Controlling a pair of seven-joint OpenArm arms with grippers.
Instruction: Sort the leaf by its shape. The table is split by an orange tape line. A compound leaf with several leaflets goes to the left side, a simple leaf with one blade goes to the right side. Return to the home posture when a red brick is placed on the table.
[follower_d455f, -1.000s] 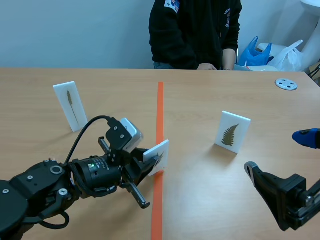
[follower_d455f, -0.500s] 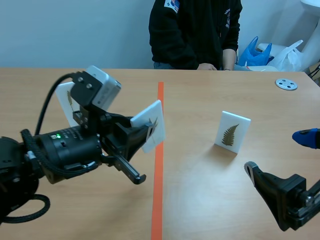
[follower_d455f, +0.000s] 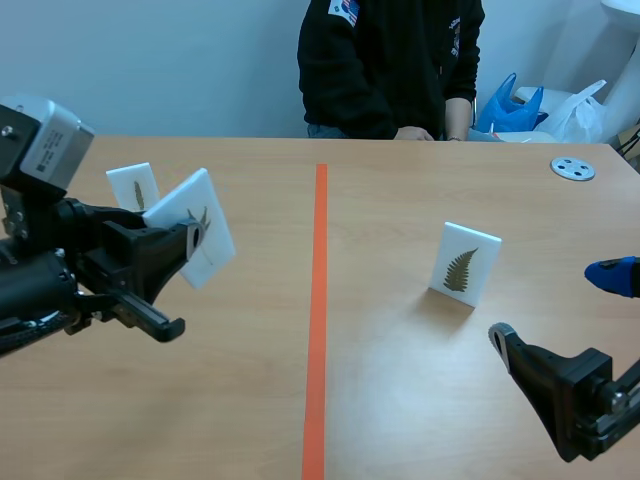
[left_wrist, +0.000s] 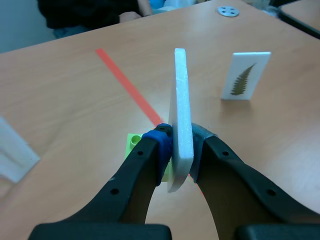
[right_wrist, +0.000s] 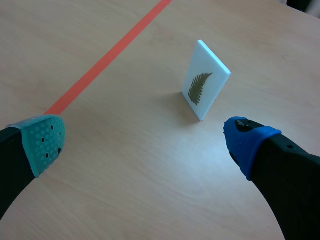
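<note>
Light wood table (follower_d455f: 420, 400), orange tape line (follower_d455f: 318, 300) splits it | my L gripper (left_wrist: 181, 144) clenched on white foam leaf card (follower_d455f: 212, 212), aloft over L half, not set down yet | white fern card (follower_d455f: 465, 265) stands R side, prob. needs L | R gripper (right_wrist: 145, 140) released, idle.

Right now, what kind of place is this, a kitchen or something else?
Most likely a robot lab or test room. A wooden table is split by an orange tape line, a fern card stands on it, the left pincer grips another white card, and a person is across it.
</note>
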